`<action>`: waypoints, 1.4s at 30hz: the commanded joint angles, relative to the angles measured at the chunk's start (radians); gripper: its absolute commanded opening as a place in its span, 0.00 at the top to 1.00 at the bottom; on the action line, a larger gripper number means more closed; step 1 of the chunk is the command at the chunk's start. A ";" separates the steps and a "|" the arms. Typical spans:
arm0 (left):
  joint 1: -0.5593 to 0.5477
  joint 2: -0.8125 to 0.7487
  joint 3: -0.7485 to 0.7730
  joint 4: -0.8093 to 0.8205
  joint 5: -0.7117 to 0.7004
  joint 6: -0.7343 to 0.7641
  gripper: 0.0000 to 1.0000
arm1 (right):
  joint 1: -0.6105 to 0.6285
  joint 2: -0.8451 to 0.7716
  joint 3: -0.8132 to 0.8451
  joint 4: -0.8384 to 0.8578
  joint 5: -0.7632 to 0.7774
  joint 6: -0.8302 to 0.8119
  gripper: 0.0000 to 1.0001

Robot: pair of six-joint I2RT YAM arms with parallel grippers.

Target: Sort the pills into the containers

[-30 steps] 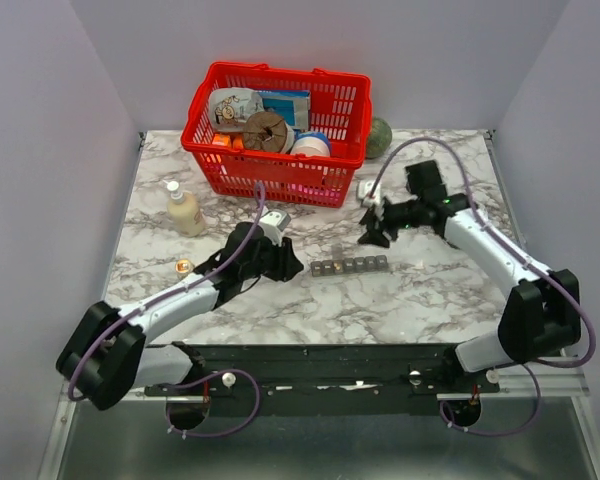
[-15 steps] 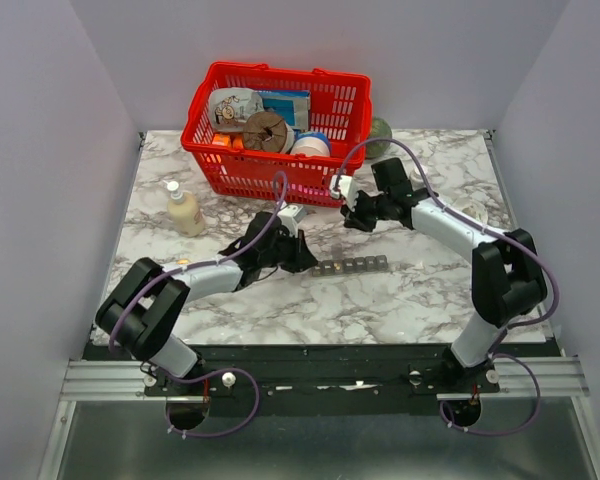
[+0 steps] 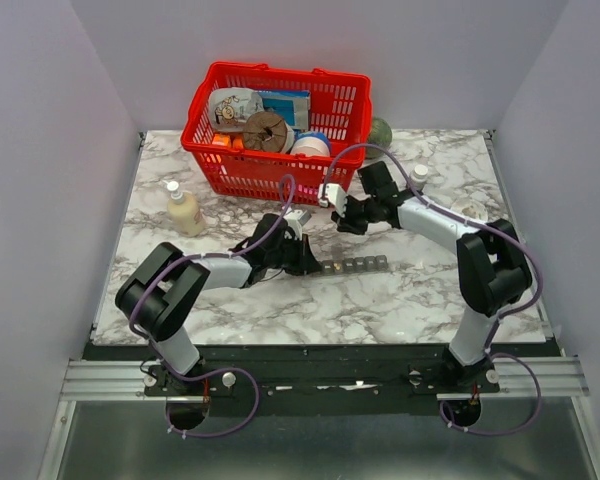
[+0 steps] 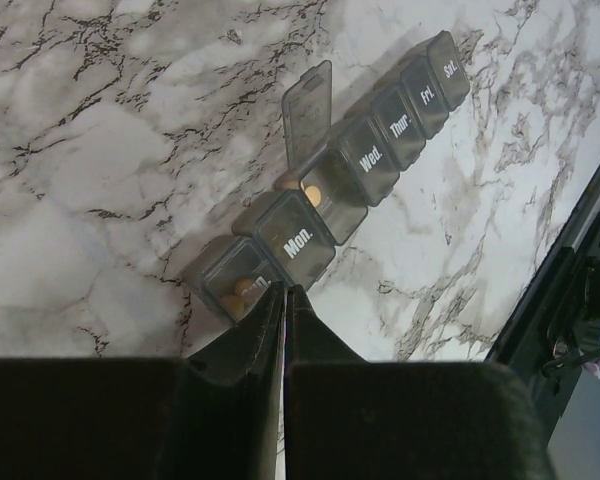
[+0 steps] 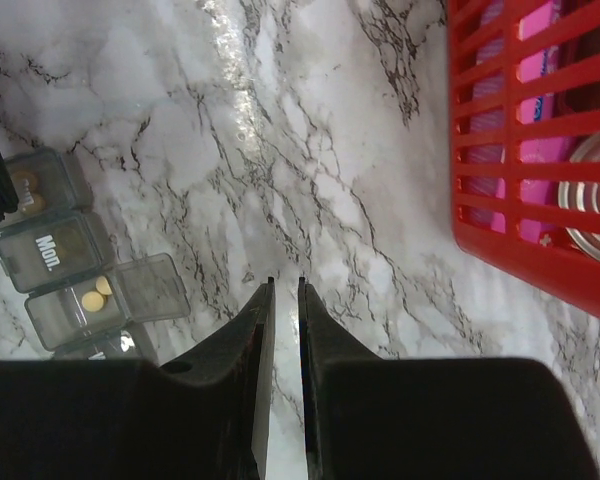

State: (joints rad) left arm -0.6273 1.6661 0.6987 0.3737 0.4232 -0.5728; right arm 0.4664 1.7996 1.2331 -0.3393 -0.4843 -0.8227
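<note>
The containers are a dark grey pill organizer [image 3: 351,265] with day labels, lying on the marble table. In the left wrist view [image 4: 365,160] the third compartment's lid stands open with a yellow pill [image 4: 313,195] inside. The end compartment [image 4: 232,285] holds orange pills. My left gripper [image 4: 283,291] is shut, its tips at that end compartment's edge; it also shows in the top view [image 3: 308,260]. My right gripper [image 5: 285,283] is nearly closed with a thin gap and nothing in it, over bare marble just beyond the organizer [image 5: 65,250]. In the top view the right gripper [image 3: 342,224] is between organizer and basket.
A red basket [image 3: 280,175] [image 5: 540,130] full of items stands at the back, its wall close to the right gripper. A cream bottle [image 3: 183,210] stands at the left. A small white-capped bottle [image 3: 417,176] and a green round object [image 3: 380,132] are at the back right.
My left gripper has moved right to the organizer's left end. My right gripper has moved slightly left and down to just behind the organizer, near the basket front.
</note>
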 commanded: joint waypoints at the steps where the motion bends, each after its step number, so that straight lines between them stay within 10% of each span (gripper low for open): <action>1: 0.003 0.017 0.019 0.013 0.014 -0.009 0.89 | 0.026 0.056 0.055 -0.061 0.001 -0.062 0.78; 42: 0.003 0.069 0.079 -0.134 -0.060 -0.027 0.90 | 0.129 0.013 -0.040 -0.334 -0.056 -0.164 0.78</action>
State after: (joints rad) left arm -0.6273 1.7092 0.7734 0.2897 0.4030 -0.5964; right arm 0.5751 1.7786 1.2041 -0.6472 -0.5846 -1.0302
